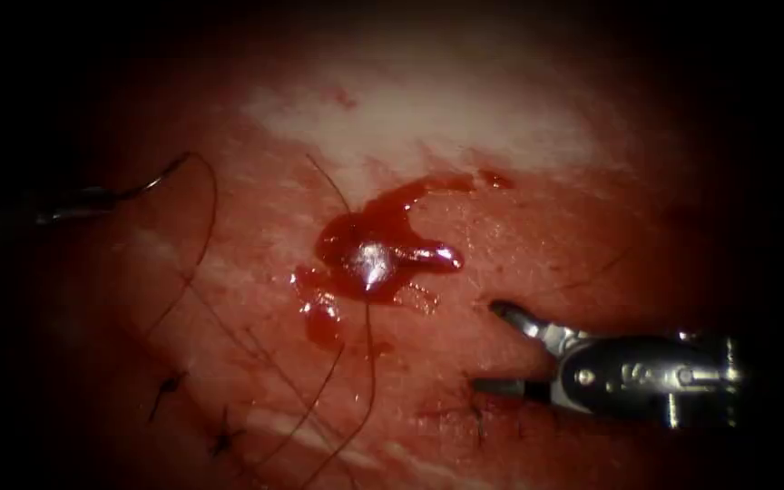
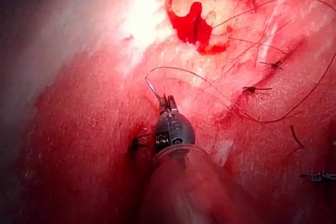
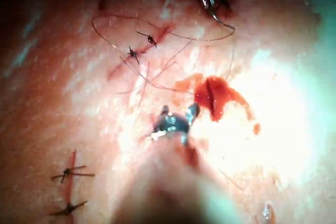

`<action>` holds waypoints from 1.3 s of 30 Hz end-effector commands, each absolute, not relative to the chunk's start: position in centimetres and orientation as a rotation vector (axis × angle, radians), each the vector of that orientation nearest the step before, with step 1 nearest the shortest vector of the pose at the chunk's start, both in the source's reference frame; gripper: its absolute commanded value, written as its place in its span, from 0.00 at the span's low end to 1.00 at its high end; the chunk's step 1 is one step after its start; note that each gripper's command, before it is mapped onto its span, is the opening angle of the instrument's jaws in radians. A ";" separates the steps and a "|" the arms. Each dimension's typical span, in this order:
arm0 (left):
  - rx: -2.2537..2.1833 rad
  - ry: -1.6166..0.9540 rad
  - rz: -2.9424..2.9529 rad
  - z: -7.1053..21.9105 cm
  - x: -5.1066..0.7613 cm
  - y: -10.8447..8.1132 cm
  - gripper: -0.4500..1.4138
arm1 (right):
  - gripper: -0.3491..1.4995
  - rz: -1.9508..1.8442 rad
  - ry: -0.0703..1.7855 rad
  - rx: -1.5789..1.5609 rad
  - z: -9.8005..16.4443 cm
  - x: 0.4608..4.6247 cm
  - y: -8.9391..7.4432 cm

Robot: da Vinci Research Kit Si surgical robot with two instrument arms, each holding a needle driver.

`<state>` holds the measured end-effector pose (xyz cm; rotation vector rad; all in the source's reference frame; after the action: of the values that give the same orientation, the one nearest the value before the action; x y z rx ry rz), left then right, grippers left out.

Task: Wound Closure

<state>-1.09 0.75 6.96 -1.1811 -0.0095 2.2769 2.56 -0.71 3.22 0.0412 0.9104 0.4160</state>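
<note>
Endoscope view: your right tool (image 1: 492, 349) sat right of fluid (image 1: 374, 249), jaws spread, holding nothing, over tissue (image 1: 519, 227). Your left tool (image 1: 74, 209) at far left pinched needle (image 1: 158, 180) near its tip; needle off tissue, not in it. Thread (image 1: 206, 218) ran from needle down across tissue past 2 knots (image 1: 170, 386).

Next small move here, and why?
Probably bring the left tool in toward the middle. It grips the needle near one end, clear of the tissue at far left, thread trailing. The right tool sits to the right of the red fluid with jaws open, holding nothing.
</note>
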 end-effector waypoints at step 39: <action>-1.185 0.003 2.273 7.1 -1.25 0.5 0.00 | 0.00 0.606 1.096 0.168 4.4 4.06 0.2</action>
<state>-1.20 0.59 7.05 -1.1848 0.0071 2.2733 4.00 0.23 4.33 0.1633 1.0926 0.6072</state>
